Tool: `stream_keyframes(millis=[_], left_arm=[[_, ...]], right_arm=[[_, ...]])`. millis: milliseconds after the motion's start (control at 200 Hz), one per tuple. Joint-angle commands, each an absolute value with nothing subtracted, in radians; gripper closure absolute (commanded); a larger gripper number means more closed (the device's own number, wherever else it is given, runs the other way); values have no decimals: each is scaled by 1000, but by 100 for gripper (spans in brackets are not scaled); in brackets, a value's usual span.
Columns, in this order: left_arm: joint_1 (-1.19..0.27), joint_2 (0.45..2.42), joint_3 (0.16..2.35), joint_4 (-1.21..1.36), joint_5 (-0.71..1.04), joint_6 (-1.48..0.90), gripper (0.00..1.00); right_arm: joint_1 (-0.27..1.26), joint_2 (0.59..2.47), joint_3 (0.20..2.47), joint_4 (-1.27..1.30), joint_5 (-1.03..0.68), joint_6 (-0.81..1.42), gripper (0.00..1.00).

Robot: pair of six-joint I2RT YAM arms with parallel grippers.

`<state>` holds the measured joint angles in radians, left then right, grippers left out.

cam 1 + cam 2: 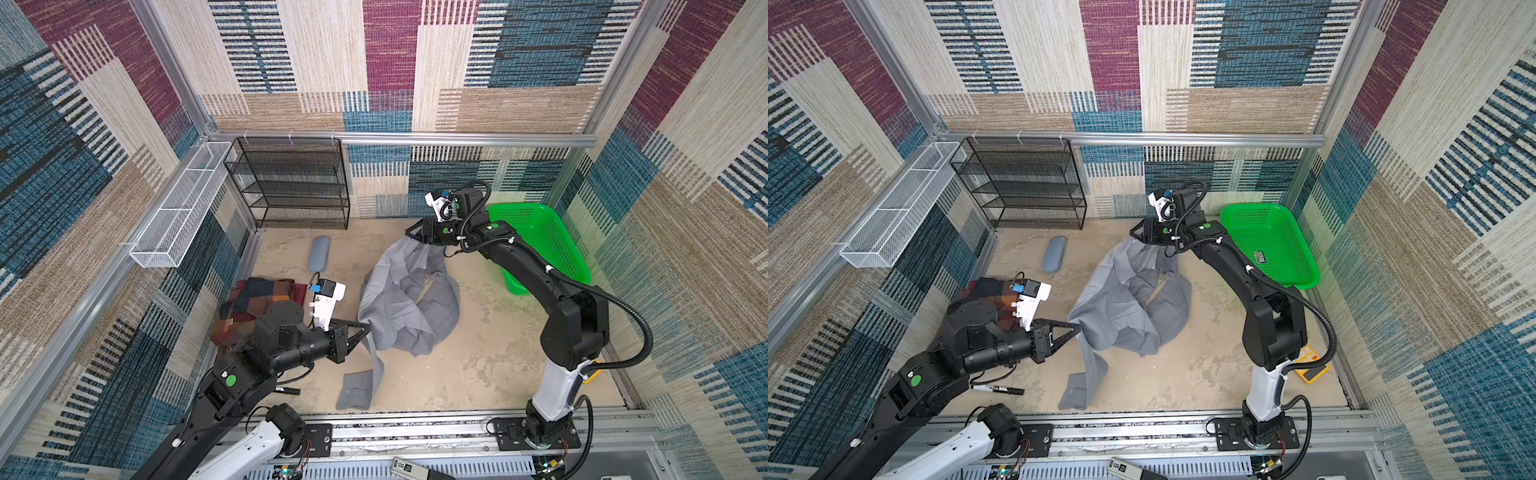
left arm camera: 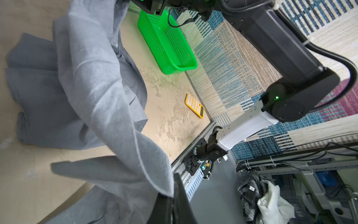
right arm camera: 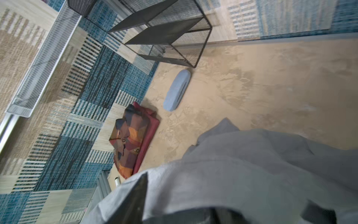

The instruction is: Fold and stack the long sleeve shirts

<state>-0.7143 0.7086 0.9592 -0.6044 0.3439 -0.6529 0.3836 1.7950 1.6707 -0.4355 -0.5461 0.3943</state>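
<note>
**Grey shirt strung between two pincers, plaid shirt folded at the side**

Dial set on the worktop (image 1: 478, 365) as seen from above, with 12 o'clock at the back wall. The grey shirt (image 1: 407, 303) occupies the centre, rumpled and partly lifted. One corner rises toward 12 o'clock and another edge is drawn toward 8 o'clock. A sleeve trails to 7 o'clock, its cuff flat on the surface.

The left pincer (image 1: 368, 326) is pressed together on the 8 o'clock edge of the grey shirt; its wrist view shows the hem caught right at the fingertips. The right pincer (image 1: 409, 235) stands at the shirt's 12 o'clock corner. In its wrist view the two fingers (image 3: 138, 192) are spread well apart, with grey cloth draped across the gap and hanging below.

The plaid shirt (image 1: 253, 297) lies folded at 9 o'clock, near the side wall and partly hidden behind the left arm. It lies apart from the grey one.

A blue-grey case (image 1: 318, 252) lies at 11 o'clock, a green basket (image 1: 552, 237) at 2 o'clock, and a yellow calculator (image 2: 194, 105) at 4 o'clock.
</note>
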Motion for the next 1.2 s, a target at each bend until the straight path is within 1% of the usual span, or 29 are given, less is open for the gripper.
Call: stream_keyframes(millis=[0, 55, 105, 150, 255, 310, 361, 416, 476, 546, 621, 691, 831, 916, 1012, 1102, 1197], left_arm=[[-767, 786, 998, -563, 323, -729, 100], [-799, 835, 1026, -547, 306, -750, 100], [-818, 879, 1047, -536, 282, -782, 100], [-826, 913, 1067, -513, 282, -803, 100], [-830, 989, 1128, -480, 276, -832, 100], [-830, 1040, 1178, -488, 274, -837, 100], [-829, 1088, 1225, -495, 280, -848, 100], [-830, 1142, 1270, -499, 280, -869, 100], [-830, 1197, 1322, -513, 272, -889, 100], [-830, 1251, 1375, -529, 251, -902, 100], [-830, 1307, 1431, -539, 255, -919, 100], [-831, 1352, 1477, -534, 280, -924, 100], [-829, 1411, 1547, -571, 263, -914, 100], [-829, 1441, 1586, -578, 272, -908, 100], [-830, 1452, 1610, -592, 275, -897, 100], [-830, 1454, 1605, -578, 287, -891, 100], [-829, 1468, 1615, -570, 299, -883, 100]], right_arm=[[384, 1651, 1633, -412, -405, 390, 32], [384, 1578, 1606, -426, -424, 393, 30], [389, 1492, 1513, -403, -478, 399, 29], [398, 1402, 1422, -360, -528, 402, 30], [420, 1192, 1222, -332, -560, 356, 32], [446, 1077, 1110, -317, -553, 345, 36], [505, 1005, 1058, -337, -525, 313, 37], [577, 957, 1031, -379, -468, 302, 39], [627, 912, 1009, -403, -477, 289, 44], [658, 850, 970, -393, -483, 286, 44], [673, 840, 938, -391, -502, 284, 43], [685, 870, 920, -409, -441, 283, 43], [727, 914, 894, -368, -415, 266, 43], [732, 949, 893, -381, -291, 241, 43], [733, 984, 905, -397, -220, 216, 46], [732, 988, 888, -352, -260, 207, 53], [732, 1018, 898, -332, -311, 215, 78]])
